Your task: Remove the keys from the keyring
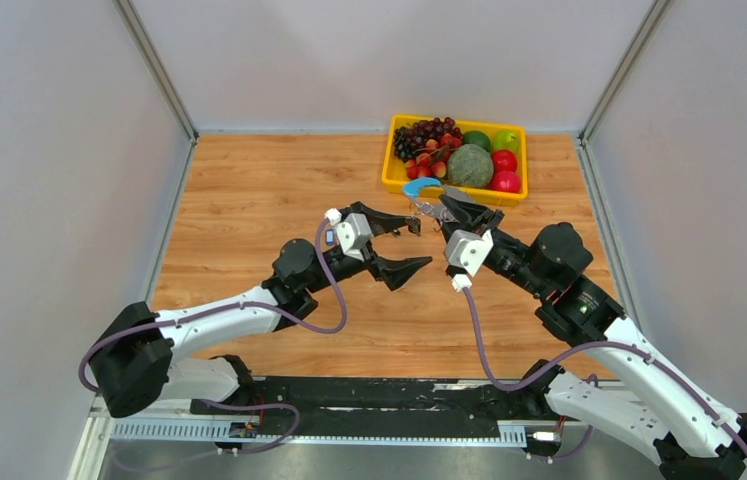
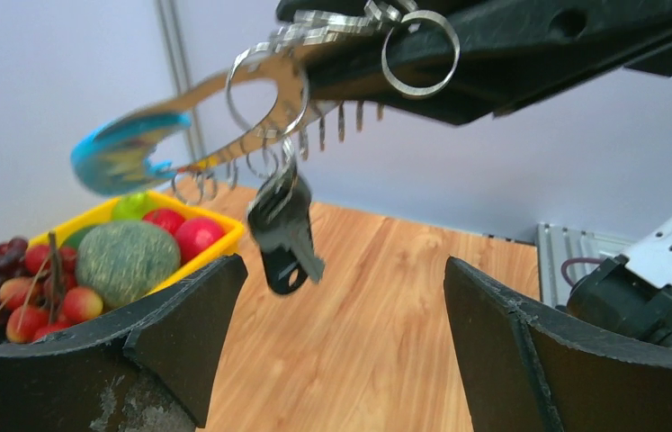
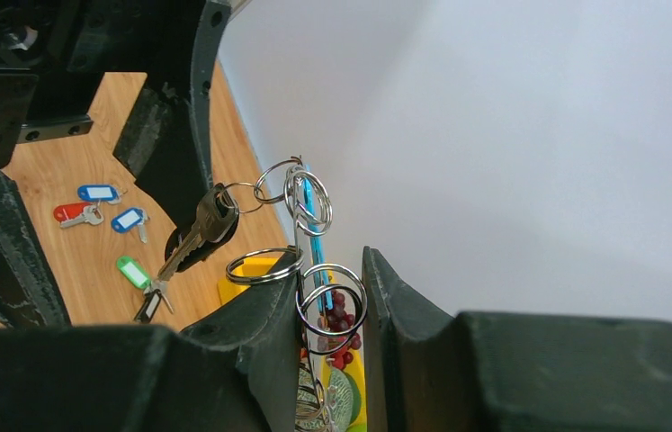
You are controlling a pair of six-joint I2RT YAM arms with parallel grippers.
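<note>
My right gripper point(image 1: 446, 207) is shut on the keyring point(image 1: 419, 187), a grey jagged hoop with a blue section, and holds it in the air just in front of the fruit tray. In the right wrist view the keyring point(image 3: 312, 211) stands edge-on between the fingers of the right gripper point(image 3: 332, 310). A black-headed key point(image 2: 282, 232) hangs from a small split ring under the hoop point(image 2: 125, 155); it also shows in the right wrist view point(image 3: 199, 232). My left gripper point(image 2: 341, 315) is open and empty just below that key, and in the top view point(image 1: 401, 246) it sits left of the ring.
A yellow tray point(image 1: 389, 172) of grapes, apples and a melon stands behind the ring. Several loose keys lie on the wooden table in the right wrist view: red point(image 3: 76, 213), blue point(image 3: 98, 192), another blue point(image 3: 127, 219), green point(image 3: 134, 270). Grey walls enclose the table.
</note>
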